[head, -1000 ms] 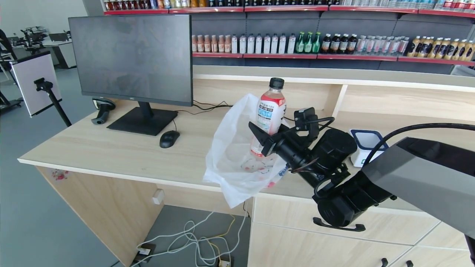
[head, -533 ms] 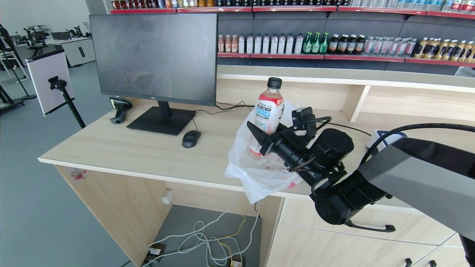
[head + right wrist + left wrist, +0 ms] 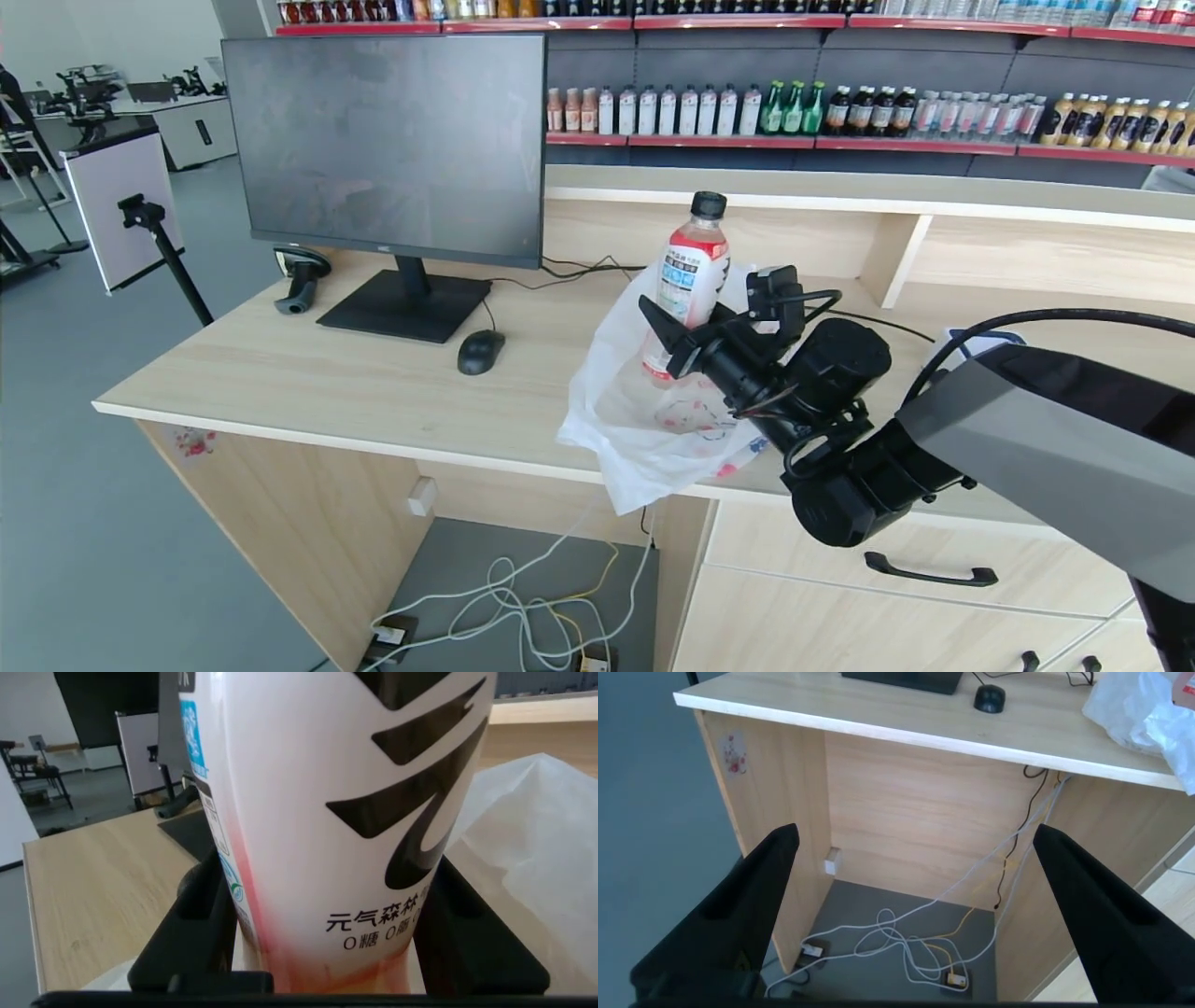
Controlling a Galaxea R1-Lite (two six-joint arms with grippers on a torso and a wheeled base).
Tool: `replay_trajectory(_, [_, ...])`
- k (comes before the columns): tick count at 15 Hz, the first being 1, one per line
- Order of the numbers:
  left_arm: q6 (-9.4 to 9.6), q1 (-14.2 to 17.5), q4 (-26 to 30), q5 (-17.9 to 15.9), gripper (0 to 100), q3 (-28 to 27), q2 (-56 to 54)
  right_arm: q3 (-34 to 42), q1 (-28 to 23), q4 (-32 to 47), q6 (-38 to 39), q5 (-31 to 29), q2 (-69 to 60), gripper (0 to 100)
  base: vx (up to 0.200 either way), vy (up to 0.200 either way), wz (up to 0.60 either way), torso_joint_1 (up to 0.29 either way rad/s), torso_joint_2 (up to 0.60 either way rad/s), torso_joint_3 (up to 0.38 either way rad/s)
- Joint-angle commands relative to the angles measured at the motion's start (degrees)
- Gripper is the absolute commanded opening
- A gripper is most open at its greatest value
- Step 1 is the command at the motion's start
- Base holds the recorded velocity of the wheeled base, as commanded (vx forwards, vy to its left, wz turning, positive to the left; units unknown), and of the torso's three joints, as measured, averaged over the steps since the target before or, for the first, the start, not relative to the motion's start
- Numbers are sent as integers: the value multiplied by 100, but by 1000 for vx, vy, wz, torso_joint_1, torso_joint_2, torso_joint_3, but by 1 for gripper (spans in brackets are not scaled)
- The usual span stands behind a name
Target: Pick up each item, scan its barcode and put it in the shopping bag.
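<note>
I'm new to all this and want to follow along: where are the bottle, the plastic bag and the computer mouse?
bottle [image 3: 689, 276], head view, on its label.
plastic bag [image 3: 627, 425], head view, on its front side.
computer mouse [image 3: 481, 352], head view, on its top.

The bottle [image 3: 689, 280] carries a wrap label which, in the right wrist view, shows large black brush-style characters on white, two lines of small black characters beneath them, and a blue panel of fine white print at the side. The shopping bag [image 3: 616, 411] bears a red and blue printed motif, the monitor [image 3: 384, 140] a small mark at the centre of its lower bezel, and the counter [image 3: 327, 383] a floral sticker [image 3: 189, 439] on its side panel; none is legible. Labels on the shelf drinks [image 3: 747, 110] are too small to read.
</note>
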Motion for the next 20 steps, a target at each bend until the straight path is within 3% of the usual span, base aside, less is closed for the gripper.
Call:
replay_trajectory(1, [-2,0,0,2,100,0,-2,-72,-68,-8,-42,6,186,0,0,0,0,0,0,0])
replay_trajectory(18, [-11,0,-8,2,100,0,-2,297,-147,-8,-165,6,476,0,0,0,0,0,0,0])
replay_trajectory(19, [-11,0,-8,2,100,0,-2,306,-147,-8,-165,6,467,100,0,0,0,0,0,0])
replay_trajectory(20, [-11,9,-8,2,100,0,-2,306,-147,-8,-165,6,467,100,0,0,0,0,0,0])
